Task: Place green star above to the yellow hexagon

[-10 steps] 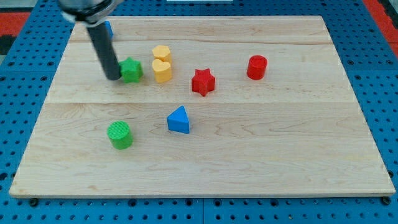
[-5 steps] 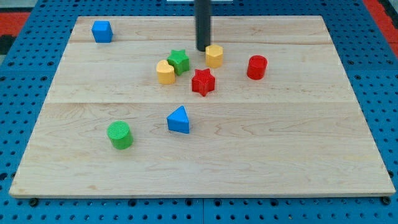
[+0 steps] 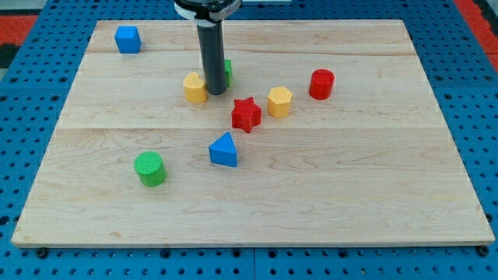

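Note:
The green star [image 3: 228, 71] is mostly hidden behind my dark rod; only a green sliver shows at the rod's right side. My tip [image 3: 215, 92] rests on the board just below and in front of the star, right beside the yellow heart [image 3: 194, 87] on its left. The yellow hexagon [image 3: 280, 102] lies to the right, below and to the right of the star, next to the red star [image 3: 247, 114].
A red cylinder [image 3: 321, 83] stands right of the hexagon. A blue triangle [image 3: 224, 149] lies below the red star. A green cylinder [image 3: 149, 168] sits at lower left. A blue cube [image 3: 128, 39] sits at the top left corner of the wooden board [image 3: 373, 179].
My rod moved left from beside the yellow hexagon to the green star. The hexagon now lies lower and further right, the red star and yellow heart have shifted left, the green star slightly up.

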Controlling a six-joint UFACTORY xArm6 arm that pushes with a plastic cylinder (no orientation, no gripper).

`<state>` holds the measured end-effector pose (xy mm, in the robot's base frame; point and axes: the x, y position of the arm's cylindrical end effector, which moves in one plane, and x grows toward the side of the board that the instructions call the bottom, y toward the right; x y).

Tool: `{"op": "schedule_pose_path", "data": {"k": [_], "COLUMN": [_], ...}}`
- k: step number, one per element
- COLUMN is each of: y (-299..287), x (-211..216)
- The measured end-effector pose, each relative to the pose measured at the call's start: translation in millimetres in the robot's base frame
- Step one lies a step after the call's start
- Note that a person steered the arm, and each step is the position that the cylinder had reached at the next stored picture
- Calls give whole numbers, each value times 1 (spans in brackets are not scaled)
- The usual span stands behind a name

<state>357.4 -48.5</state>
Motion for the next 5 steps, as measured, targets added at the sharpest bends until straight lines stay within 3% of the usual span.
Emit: {"op": "schedule_pose_path", "data": {"k": [1,2,4,5], "y": [26,35,-13,-29], "x": [-44,-52,-22,-57]}}
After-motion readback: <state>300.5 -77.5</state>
